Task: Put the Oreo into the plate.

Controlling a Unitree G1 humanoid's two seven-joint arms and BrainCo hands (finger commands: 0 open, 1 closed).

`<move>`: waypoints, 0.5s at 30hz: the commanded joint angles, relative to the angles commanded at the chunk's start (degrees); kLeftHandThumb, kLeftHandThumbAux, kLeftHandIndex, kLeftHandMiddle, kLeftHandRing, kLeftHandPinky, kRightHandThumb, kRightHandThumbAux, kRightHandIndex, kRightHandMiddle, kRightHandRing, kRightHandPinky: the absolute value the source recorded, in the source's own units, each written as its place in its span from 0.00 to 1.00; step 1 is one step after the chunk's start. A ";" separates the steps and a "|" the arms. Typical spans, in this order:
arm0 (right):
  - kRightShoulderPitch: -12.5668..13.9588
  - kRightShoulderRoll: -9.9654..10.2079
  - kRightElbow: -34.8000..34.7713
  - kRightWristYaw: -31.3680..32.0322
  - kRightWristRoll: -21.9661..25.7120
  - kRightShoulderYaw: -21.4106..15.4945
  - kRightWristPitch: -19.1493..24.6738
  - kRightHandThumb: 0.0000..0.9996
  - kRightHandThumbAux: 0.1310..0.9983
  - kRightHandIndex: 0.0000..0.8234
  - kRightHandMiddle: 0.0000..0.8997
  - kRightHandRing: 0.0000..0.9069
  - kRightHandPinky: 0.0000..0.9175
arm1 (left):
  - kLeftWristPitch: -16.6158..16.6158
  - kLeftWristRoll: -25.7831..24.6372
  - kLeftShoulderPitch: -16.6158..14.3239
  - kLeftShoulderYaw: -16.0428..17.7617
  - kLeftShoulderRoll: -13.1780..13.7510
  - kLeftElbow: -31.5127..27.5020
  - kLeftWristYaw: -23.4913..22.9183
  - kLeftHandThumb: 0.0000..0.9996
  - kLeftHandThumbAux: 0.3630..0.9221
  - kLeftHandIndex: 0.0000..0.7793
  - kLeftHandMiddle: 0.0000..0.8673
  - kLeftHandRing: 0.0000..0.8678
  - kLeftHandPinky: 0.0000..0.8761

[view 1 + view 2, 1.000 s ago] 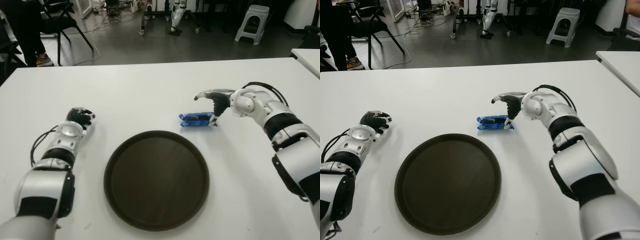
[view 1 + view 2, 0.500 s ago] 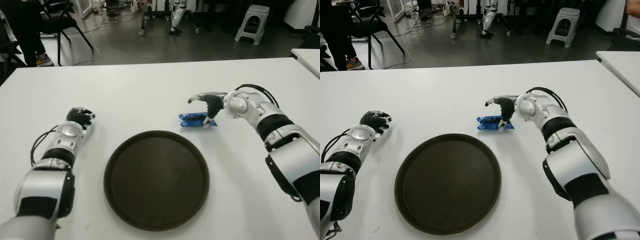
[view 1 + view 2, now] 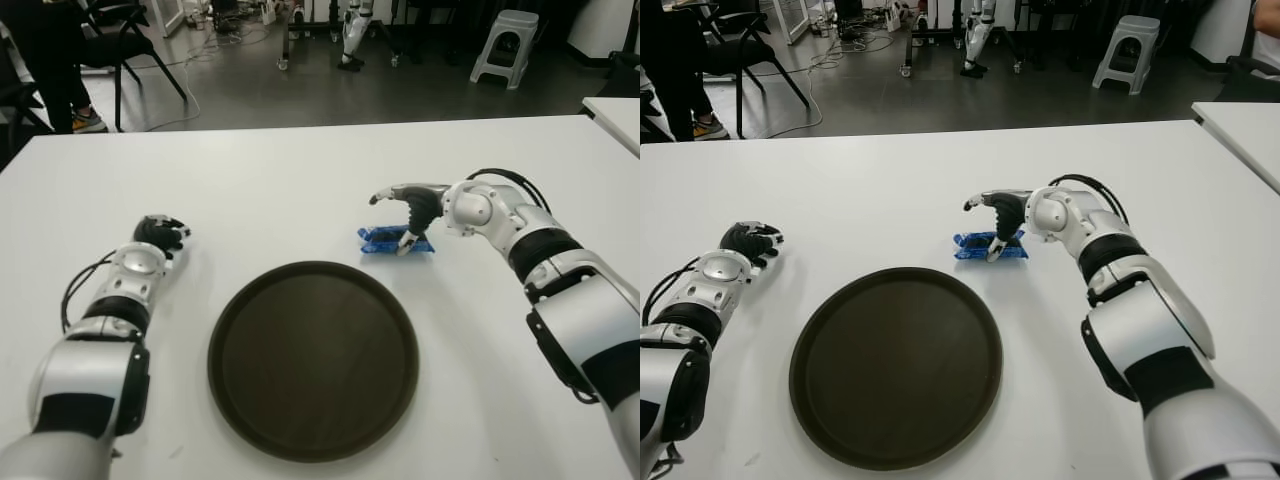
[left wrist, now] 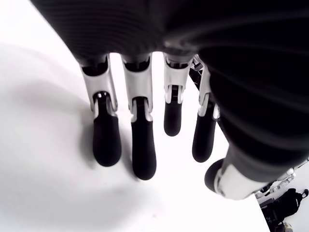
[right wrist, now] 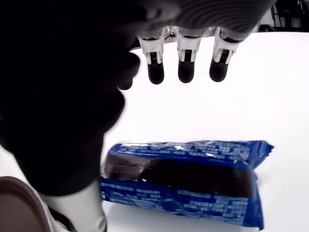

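Observation:
The Oreo (image 3: 385,238) is a blue packet lying flat on the white table (image 3: 300,190), just beyond the far right rim of the plate (image 3: 312,358), a round dark brown tray. My right hand (image 3: 392,222) hovers over the packet, open, with fingers stretched past it and the thumb pointing down at its near side. In the right wrist view the fingers (image 5: 186,67) reach beyond the Oreo (image 5: 188,179) without closing on it. My left hand (image 3: 160,232) shows left of the plate, its fingers (image 4: 142,145) relaxed and holding nothing.
Beyond the table's far edge the floor holds chairs (image 3: 120,40), a white stool (image 3: 505,45) and cables. A person's legs (image 3: 55,70) show at the far left. A second white table (image 3: 615,110) stands at the right.
My right hand has slid left along the packet, from its right end to over its middle. The Oreo, the plate and the left hand have not moved.

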 joint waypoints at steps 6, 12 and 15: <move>0.65 0.71 0.69 -1.21 -0.28 0.25 1.30 0.00 0.83 0.01 0.02 0.01 0.01 | 0.07 -0.13 -0.05 0.09 -0.02 -0.09 0.04 0.67 0.65 0.51 0.21 0.23 0.20; 0.86 1.07 1.19 -2.37 -0.52 0.51 2.14 0.00 0.84 0.02 0.03 0.02 0.01 | -0.82 -0.36 0.14 0.28 0.04 -0.29 -0.07 0.67 0.66 0.51 0.22 0.24 0.21; 1.09 1.18 1.36 -3.25 -0.61 0.56 2.74 0.00 0.83 0.02 0.03 0.02 0.01 | -0.93 -0.36 0.21 0.27 0.00 -0.33 -0.02 0.67 0.66 0.51 0.23 0.25 0.23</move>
